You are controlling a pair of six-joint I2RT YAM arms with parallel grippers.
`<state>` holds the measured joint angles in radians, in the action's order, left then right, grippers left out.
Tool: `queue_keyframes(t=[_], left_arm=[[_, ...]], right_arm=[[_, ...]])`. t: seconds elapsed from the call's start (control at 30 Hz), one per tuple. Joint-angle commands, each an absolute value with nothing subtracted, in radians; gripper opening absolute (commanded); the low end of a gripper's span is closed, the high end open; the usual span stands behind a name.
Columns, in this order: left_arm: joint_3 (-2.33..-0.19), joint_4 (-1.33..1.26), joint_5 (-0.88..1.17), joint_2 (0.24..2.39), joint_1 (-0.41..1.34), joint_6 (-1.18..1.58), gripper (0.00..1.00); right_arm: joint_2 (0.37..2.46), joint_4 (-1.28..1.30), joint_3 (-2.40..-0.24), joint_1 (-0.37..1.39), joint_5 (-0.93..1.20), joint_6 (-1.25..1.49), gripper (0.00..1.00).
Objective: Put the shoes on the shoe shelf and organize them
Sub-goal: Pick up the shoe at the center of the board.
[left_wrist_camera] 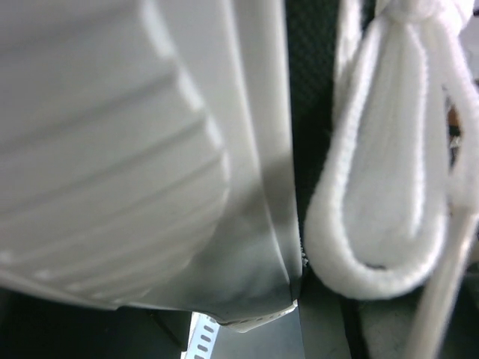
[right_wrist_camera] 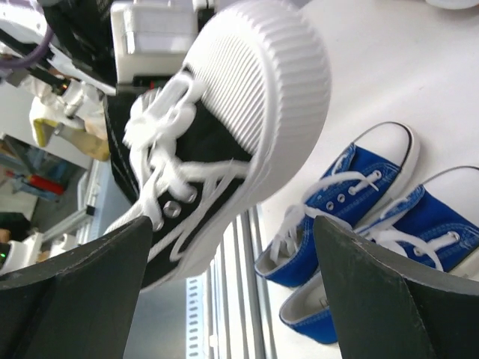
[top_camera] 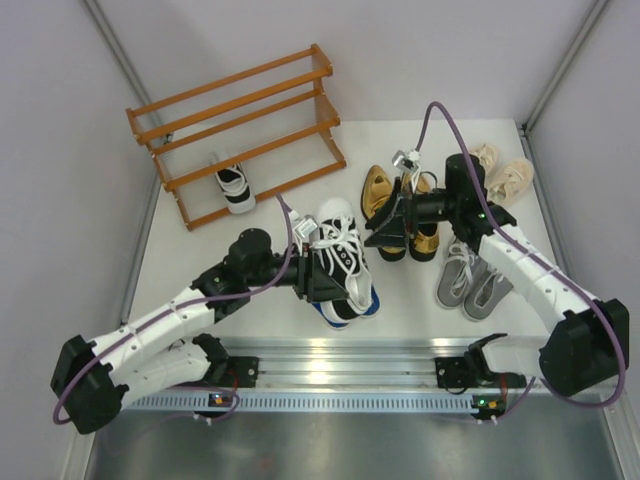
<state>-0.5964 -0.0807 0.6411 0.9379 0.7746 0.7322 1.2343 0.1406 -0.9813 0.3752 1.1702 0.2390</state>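
Observation:
A black-and-white sneaker (top_camera: 340,252) hangs tilted in the air above the pair of blue canvas sneakers (top_camera: 347,305), with my left gripper (top_camera: 308,272) shut on its side. In the left wrist view its white sole (left_wrist_camera: 112,149) and a lace loop (left_wrist_camera: 382,187) fill the picture. My right gripper (top_camera: 372,232) stands open just right of the shoe, touching nothing. Seen from the right wrist, the sneaker (right_wrist_camera: 224,127) and the blue pair (right_wrist_camera: 359,202) lie beyond the spread fingers (right_wrist_camera: 75,292). The other black-and-white sneaker (top_camera: 235,187) sits at the bottom of the shoe shelf (top_camera: 240,130).
Gold loafers (top_camera: 378,190) lie partly under the right gripper. Grey sneakers (top_camera: 470,280) sit to the right and beige lace-ups (top_camera: 505,170) at the back right. A metal rail (top_camera: 330,360) runs along the near edge. Walls stand close on both sides.

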Motion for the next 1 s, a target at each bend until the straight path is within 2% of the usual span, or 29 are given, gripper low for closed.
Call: queue_keyframes(t=[0.0,0.37,0.5,0.6,0.63,0.7,0.73,0.77,0.8,0.83,0.87,0.9,0.93,0.97], left_arm=[[-0.633,-0.158,0.75,0.919,0.795,0.687,0.0],[-0.695,-0.158,0.75,0.968,0.897,0.643,0.0],[-0.699,-0.16,0.735,0.957,0.899,0.63,0.0],[-0.698,-0.16,0.713,0.951,0.899,0.618,0.0],[-0.698,-0.158,0.703,0.953,0.899,0.614,0.0],[-0.698,-0.158,0.689,0.956,0.899,0.606,0.0],[-0.701,-0.156,0.681,0.957,0.897,0.604,0.0],[-0.704,-0.158,0.67,0.959,0.899,0.601,0.0],[-0.709,-0.156,0.661,0.96,0.897,0.6,0.03],[-0.718,-0.156,0.646,0.957,0.899,0.598,0.04],[-0.724,-0.158,0.623,0.951,0.897,0.6,0.06],[-0.73,-0.156,0.599,0.948,0.897,0.601,0.16],[-0.745,-0.146,0.568,0.924,0.899,0.603,0.43],[-0.749,-0.143,0.508,0.907,0.899,0.601,0.55]], right_arm=[[1.27,-0.047,-1.038,0.409,1.2,0.422,0.89],[1.361,-0.202,-1.086,0.48,1.17,0.568,0.88],[1.361,-0.273,-1.063,0.483,1.207,0.618,0.78],[1.344,-0.293,-1.031,0.491,1.238,0.615,0.69],[1.339,-0.296,-1.023,0.494,1.247,0.614,0.56],[1.322,-0.316,-1.009,0.5,1.256,0.621,0.4],[1.318,-0.319,-1.008,0.5,1.261,0.623,0.25],[1.31,-0.319,-1.008,0.5,1.267,0.623,0.19],[1.298,-0.315,-1.012,0.499,1.27,0.621,0.12],[1.29,-0.313,-1.017,0.496,1.276,0.62,0.01],[1.282,-0.308,-1.02,0.491,1.276,0.614,0.0],[1.267,-0.283,-1.032,0.474,1.272,0.608,0.0],[1.259,-0.269,-1.038,0.46,1.27,0.601,0.0],[1.252,-0.249,-1.045,0.442,1.258,0.592,0.0]])
